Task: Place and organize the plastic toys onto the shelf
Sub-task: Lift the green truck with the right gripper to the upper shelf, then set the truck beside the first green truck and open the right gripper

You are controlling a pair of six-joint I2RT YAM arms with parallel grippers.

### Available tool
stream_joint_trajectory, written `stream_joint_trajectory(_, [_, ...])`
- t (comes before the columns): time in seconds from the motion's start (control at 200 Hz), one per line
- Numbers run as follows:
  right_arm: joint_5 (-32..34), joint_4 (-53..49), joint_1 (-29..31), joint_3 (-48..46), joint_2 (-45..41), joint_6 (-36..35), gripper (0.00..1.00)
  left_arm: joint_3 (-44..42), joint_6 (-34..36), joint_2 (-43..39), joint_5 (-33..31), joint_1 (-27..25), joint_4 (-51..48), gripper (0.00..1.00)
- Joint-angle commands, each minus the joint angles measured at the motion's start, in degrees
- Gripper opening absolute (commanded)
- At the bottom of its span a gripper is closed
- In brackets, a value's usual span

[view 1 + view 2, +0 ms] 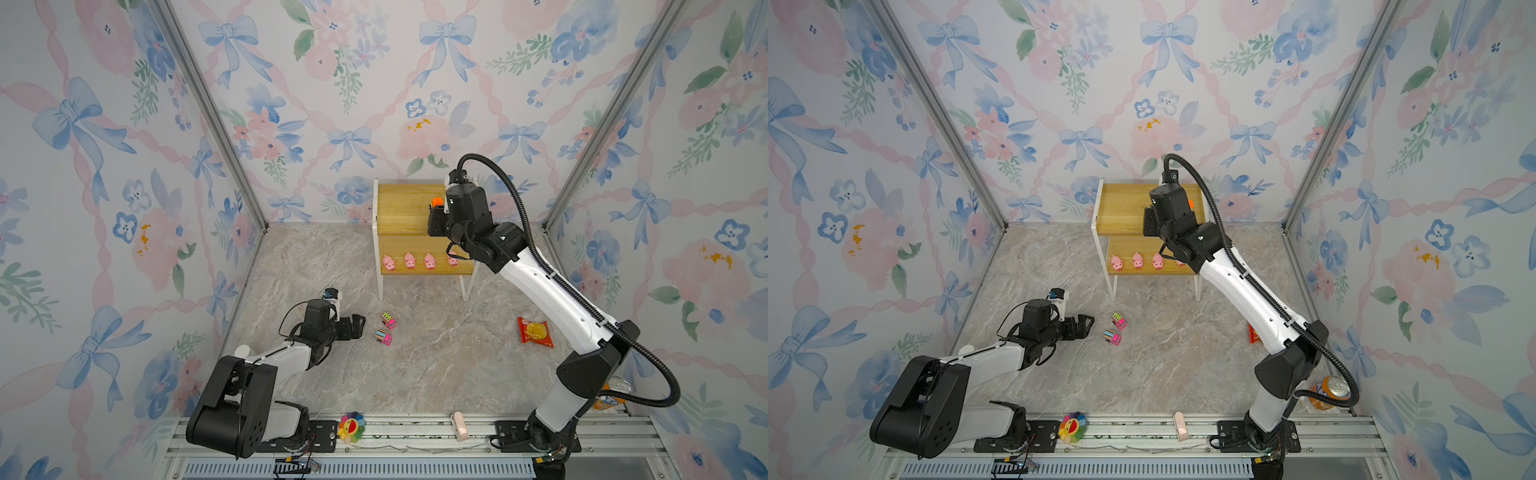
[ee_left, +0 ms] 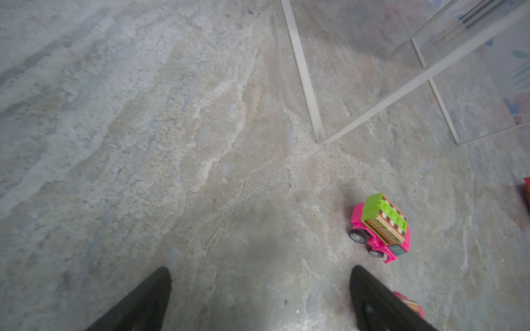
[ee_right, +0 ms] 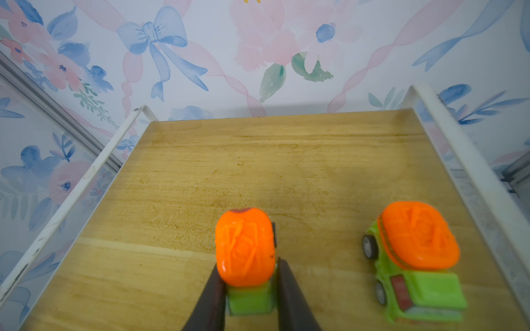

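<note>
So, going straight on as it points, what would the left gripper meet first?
Probably the bare marble tabletop: the line of the open left gripper passes beside the pink toy truck with a striped top, and the shelf's thin white metal leg stands farther on, slightly aside. Depth is unclear.

— A child's room, with those bows and flowers?

— No, a robot lab booth dressed as one. The wallpaper (image 1: 332, 83) covers flat panels between bare aluminium posts (image 1: 210, 112). The marble-look counter (image 1: 436, 365) ends at a slotted metal rail (image 1: 395, 430), where the left arm (image 1: 282, 357) and right arm (image 1: 552, 299) are bolted.
</note>
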Motion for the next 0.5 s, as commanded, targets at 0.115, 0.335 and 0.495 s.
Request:
stream_joint_trajectory(0.115, [3.97, -1.37, -0.88, 1.42, -1.21, -1.35, 0.14, -0.12, 1.15, 0.16, 0.35, -0.44, 0.33, 0.98])
stream_joint_trajectory(0.335, [4.43, -1.14, -2.04, 0.32, -1.40, -1.13, 0.16, -0.05, 1.13, 0.17, 0.28, -0.44, 0.28, 0.98])
stream_joint_trajectory(0.495, [4.32, -1.15, -2.42, -0.19, -1.31, -1.17, 0.22, -0.05, 1.07, 0.17, 0.25, -0.41, 0.34, 0.98])
